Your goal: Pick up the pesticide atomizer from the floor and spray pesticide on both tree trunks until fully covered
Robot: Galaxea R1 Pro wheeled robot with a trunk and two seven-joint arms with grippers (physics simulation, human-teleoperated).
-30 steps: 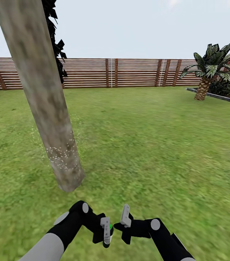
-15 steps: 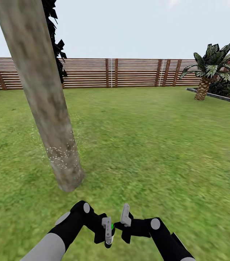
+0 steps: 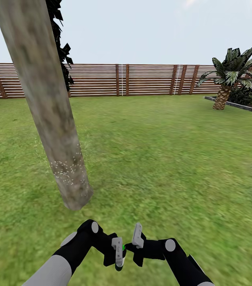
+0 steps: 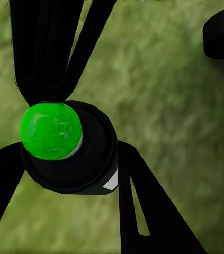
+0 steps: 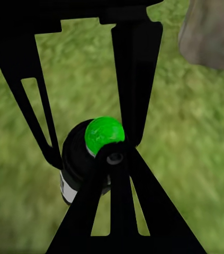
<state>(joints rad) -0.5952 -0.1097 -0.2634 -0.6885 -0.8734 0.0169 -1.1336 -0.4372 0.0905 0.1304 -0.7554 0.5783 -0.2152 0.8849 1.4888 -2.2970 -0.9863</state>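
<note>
**Left gripper holds the pesticide atomizer beside a sprayed tree trunk on the lawn**

At the bottom centre of the head view, the left gripper [image 3: 118, 252] is closed around the pesticide atomizer [image 3: 121, 254], a small dark bottle with a bright green cap. Only a sliver of green and a dark edge show there. In the left wrist view the atomizer [image 4: 69, 148] sits in the lower left of the frame, its round green cap facing the camera atop a black body, with the black fingers [image 4: 143, 211] pressed against its sides. The right gripper [image 3: 136, 243] sits just to the right of the left one, its tip close to the bottle. In the right wrist view its black fingers [image 5: 135, 79] are closed together, their tips at the atomizer's green cap, near frame centre; whether they touch it cannot be told. Both black-and-grey forearms rise from the bottom edge and bend inward toward each other.

Above and to the left of the grippers, a thick tree trunk [image 3: 48, 103] of mottled grey-tan bark leans from the top left corner down to the grass at left of centre. Small white specks dot its lower part.

Green lawn [image 3: 173, 159] fills the middle of the frame. A brown slatted fence [image 3: 142, 79] runs across the upper third under a pale sky. A short palm [image 3: 229, 75] stands at the upper right, beside a low grey border, and dark foliage shows behind the trunk at upper left
</note>
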